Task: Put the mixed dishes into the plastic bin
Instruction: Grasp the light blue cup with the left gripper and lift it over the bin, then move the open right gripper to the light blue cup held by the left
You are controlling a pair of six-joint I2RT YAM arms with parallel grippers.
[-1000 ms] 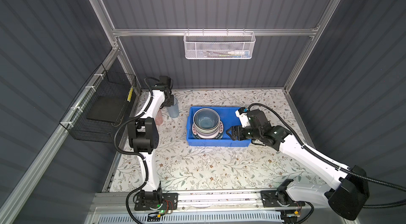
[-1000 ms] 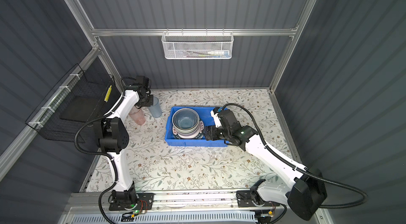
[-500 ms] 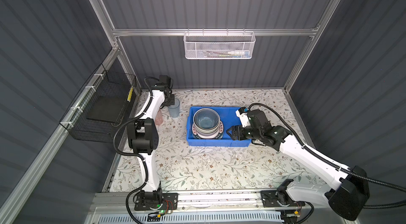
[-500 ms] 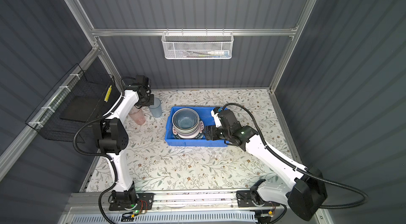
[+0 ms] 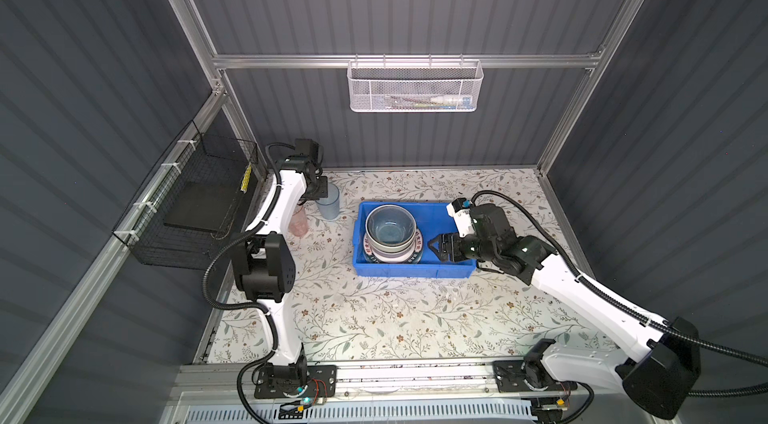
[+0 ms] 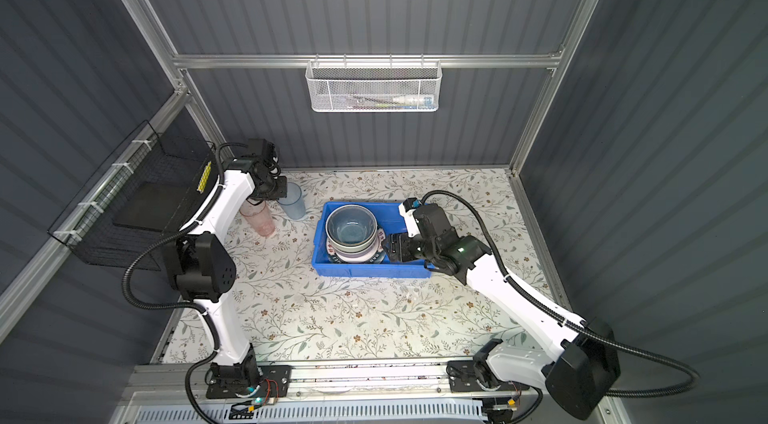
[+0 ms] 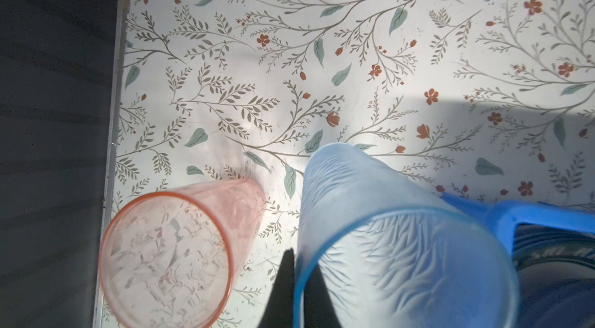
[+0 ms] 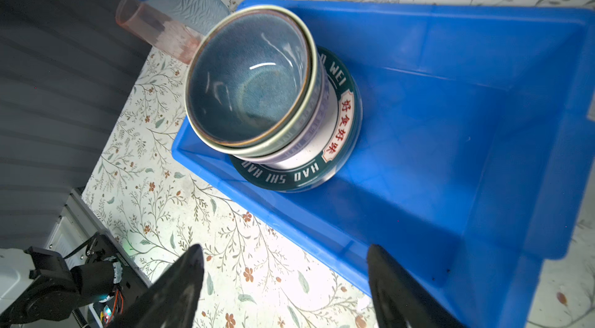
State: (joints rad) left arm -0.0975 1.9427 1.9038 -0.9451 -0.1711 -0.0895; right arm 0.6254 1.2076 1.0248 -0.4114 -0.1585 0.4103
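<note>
While my left gripper [image 7: 297, 291] pinches the blue tumbler [image 7: 402, 239] by the rim beside the pink tumbler [image 7: 167, 255], left of the plastic bin [image 8: 450, 117], my right gripper [image 8: 286, 287] hangs open over its right end; bowls [image 8: 248, 78] stacked on lettered plate [image 8: 343, 107] inside.

Stacked dishes [image 5: 390, 230] fill the left half of the bin [image 5: 415, 272]; its right half is open floor under the spread right claw [image 8: 285, 250]. The pink cup [image 7: 167, 255] stands just beside the blue cup [image 7: 402, 246].

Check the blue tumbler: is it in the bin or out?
Out. The blue tumbler is left of the blue bin, beside the pink tumbler, with the left tool shut on its rim.
</note>
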